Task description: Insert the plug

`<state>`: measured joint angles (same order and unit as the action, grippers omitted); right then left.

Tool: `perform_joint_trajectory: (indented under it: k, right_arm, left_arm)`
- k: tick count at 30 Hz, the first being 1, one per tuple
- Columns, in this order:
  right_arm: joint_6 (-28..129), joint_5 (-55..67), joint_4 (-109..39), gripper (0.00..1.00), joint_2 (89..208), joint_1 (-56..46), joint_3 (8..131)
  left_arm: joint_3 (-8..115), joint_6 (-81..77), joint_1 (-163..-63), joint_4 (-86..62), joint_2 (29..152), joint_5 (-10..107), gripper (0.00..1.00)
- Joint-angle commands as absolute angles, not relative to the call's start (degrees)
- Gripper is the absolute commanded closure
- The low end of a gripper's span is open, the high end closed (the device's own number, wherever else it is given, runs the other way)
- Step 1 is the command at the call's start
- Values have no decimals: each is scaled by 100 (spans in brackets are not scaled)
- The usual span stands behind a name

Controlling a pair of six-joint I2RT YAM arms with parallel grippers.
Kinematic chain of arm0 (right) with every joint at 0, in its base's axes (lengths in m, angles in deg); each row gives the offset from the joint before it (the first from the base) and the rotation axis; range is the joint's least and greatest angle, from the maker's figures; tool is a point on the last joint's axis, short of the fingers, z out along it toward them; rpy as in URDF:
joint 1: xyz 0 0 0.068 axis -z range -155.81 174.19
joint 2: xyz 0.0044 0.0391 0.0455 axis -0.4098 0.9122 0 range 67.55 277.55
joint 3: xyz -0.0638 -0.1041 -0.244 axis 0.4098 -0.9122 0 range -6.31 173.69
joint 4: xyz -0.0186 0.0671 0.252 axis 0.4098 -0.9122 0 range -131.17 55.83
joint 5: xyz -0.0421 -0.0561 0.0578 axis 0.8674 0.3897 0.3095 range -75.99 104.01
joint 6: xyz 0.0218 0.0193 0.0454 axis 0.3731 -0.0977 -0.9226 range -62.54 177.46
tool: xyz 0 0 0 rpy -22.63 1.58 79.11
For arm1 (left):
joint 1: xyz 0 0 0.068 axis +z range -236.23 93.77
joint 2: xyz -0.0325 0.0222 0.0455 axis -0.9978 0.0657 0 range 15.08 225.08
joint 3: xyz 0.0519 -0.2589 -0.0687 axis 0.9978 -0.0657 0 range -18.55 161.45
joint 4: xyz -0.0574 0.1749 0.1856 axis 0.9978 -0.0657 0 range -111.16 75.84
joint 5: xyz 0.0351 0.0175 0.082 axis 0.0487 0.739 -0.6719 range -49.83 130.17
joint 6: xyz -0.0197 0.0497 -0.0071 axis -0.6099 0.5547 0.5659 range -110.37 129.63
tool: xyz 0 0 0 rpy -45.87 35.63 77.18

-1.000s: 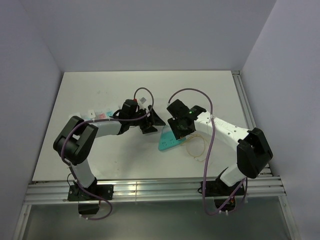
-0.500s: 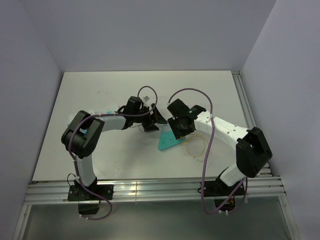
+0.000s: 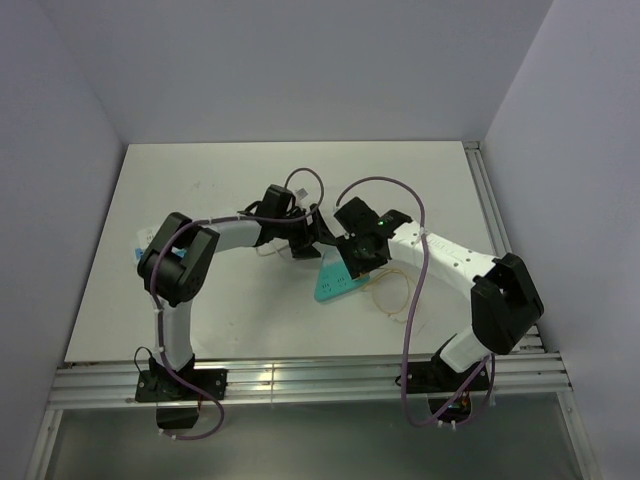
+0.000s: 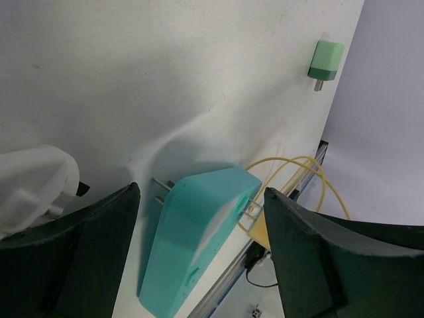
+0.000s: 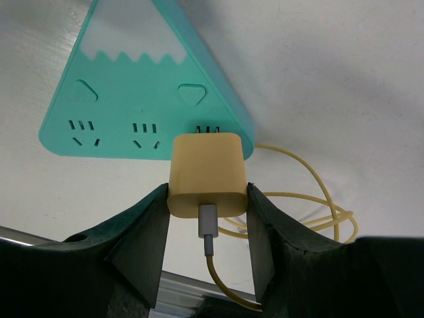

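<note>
Two tools engaged | right tool pinched yellow plug at rightmost socket of teal power strip, aligned for insertion | left tool, spread, straddled power strip, apparently bracing it on surface

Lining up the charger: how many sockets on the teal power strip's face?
3 in one row: left socket, middle socket, right socket partly behind the charger. Other sides hidden.

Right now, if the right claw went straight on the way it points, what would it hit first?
The teal triangular power strip. The right claw grips a yellow charger aimed at its rightmost socket, so the charger would likely touch there first, though depth is unclear.
</note>
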<state>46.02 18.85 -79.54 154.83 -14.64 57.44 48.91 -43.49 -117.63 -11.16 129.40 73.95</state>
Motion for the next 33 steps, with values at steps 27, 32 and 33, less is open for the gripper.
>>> perform_joint_trajectory:
  k: [27,32,33]
  right_arm:
    - [4771,1884,-8497,85,16502,-1369,6690]
    - [4771,1954,-8673,87,16677,-1395,6936]
    - [4771,1989,-8699,87,16704,-1404,6971]
  left_arm:
    - [5150,-3493,-11901,-2057,13311,7102,43]
    - [5308,-3388,-11972,-2260,13381,6918,48]
    - [5334,-3370,-11998,-2277,13399,6891,51]
